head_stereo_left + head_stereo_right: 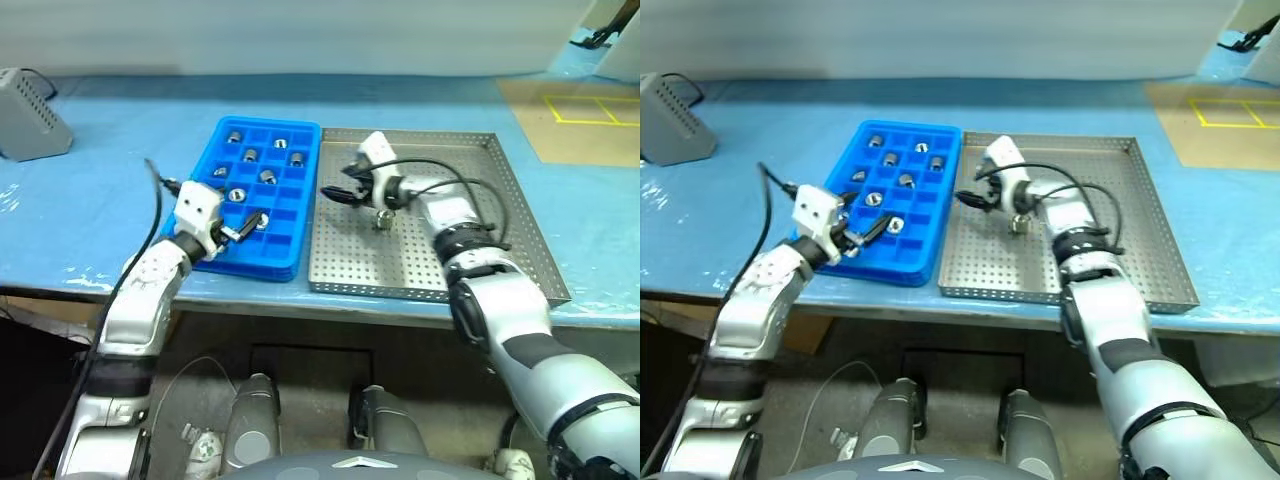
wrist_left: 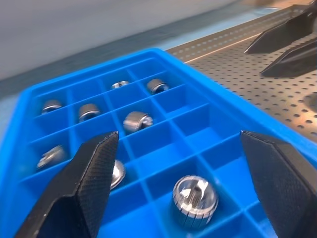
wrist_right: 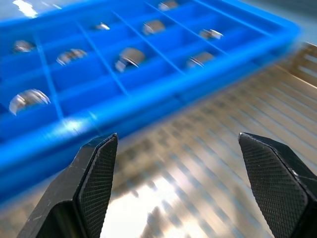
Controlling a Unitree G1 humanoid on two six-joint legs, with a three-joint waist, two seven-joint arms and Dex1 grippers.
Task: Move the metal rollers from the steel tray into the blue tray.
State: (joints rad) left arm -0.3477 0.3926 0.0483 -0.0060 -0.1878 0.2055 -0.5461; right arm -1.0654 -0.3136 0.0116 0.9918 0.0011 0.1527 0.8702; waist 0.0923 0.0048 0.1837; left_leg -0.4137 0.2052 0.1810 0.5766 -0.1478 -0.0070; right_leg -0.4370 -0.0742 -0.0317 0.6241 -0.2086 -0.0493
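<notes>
The blue tray [image 1: 309,190] lies on the table's left half with several metal rollers [image 1: 268,176] in its cells. Beside it on the right sits the perforated steel tray [image 1: 400,270], with one roller [image 1: 383,218] on its floor. My left gripper [image 1: 250,228] stands open over the blue tray's near cells, a roller [image 2: 194,198] lying in the cell between its fingers [image 2: 94,168]. My right gripper [image 1: 335,192] is open and empty, low over the steel tray's left part next to the blue tray's rim, its fingers [image 3: 96,168] pointing at the blue tray [image 3: 148,84].
A grey box [image 1: 25,125] stands at the table's back left. A brown mat with yellow tape lines [image 1: 590,110] lies at the back right. Black cables run along both wrists. The table's front edge is just below both trays.
</notes>
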